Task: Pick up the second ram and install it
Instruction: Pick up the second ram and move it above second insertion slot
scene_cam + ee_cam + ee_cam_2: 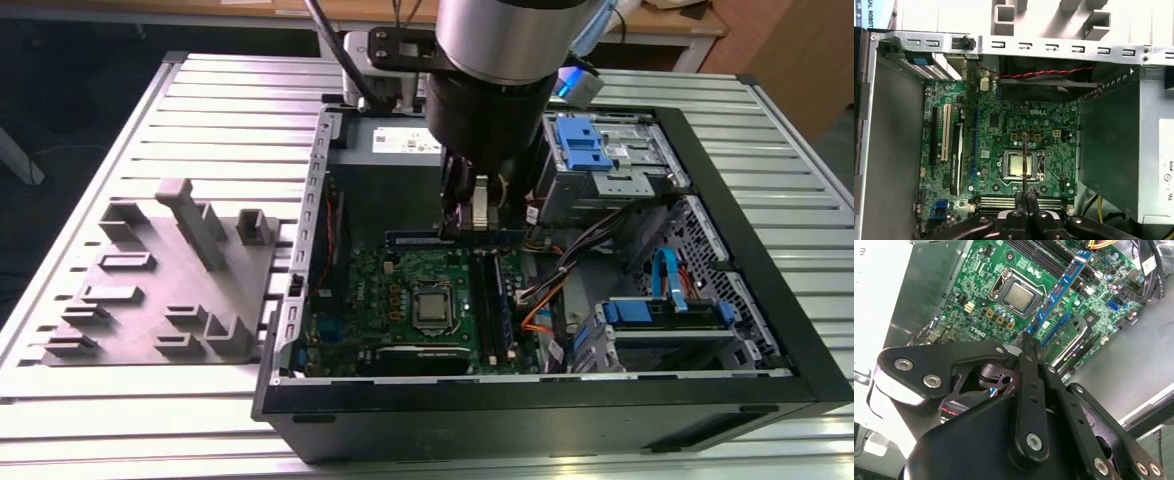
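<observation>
Fingers [1030,354] pinched on the second ram [1056,292] (dark blue strip) — it hangs over the motherboard [979,295], clear of case walls [781,290]

The arm [501,60] is blocking one end of the motherboard [387,290], and the jaws are covering the middle of the second ram [411,239] above it; in the second wrist view they are hiding its near end.

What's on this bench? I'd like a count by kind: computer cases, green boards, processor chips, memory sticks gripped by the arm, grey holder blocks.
Computer case: 1
Green motherboard: 1
Processor: 1
Second ram, gripped by the tool: 1
Grey holder block: 1
Total: 5
</observation>
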`<control>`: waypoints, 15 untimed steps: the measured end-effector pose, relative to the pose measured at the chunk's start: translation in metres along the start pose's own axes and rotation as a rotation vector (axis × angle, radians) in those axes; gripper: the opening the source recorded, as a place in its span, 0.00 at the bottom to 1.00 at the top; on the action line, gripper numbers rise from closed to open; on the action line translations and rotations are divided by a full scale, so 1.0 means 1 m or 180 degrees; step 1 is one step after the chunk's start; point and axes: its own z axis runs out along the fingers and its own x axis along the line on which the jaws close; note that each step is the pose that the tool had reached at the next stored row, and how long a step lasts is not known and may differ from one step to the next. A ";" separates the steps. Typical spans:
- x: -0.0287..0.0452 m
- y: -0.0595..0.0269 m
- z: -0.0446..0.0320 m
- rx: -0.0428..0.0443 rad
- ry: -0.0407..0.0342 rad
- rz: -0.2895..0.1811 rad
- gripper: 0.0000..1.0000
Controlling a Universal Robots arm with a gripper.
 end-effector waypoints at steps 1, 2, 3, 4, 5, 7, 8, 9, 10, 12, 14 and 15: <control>0.0000 -0.0001 0.0012 0.0000 0.0001 -0.0001 0.08; 0.0001 -0.0001 0.0022 0.0000 0.0003 -0.0002 0.08; 0.0001 -0.0002 0.0030 0.0000 0.0005 -0.0002 0.08; 0.0001 -0.0002 0.0038 0.0000 0.0007 -0.0003 0.08; 0.0001 -0.0003 0.0042 -0.0001 0.0010 -0.0003 0.08; 0.0002 -0.0003 0.0044 -0.0001 0.0019 -0.0002 0.08; 0.0002 -0.0002 0.0044 -0.0001 0.0019 -0.0002 0.08; 0.0002 -0.0002 0.0044 -0.0001 0.0020 -0.0002 0.08; 0.0002 -0.0003 0.0044 -0.0001 0.0020 -0.0002 0.08; 0.0002 -0.0015 0.0047 0.0000 0.0020 -0.0002 0.08; 0.0002 -0.0036 0.0049 0.0000 0.0020 -0.0002 0.08; 0.0003 -0.0044 0.0050 -0.0001 0.0020 -0.0002 0.08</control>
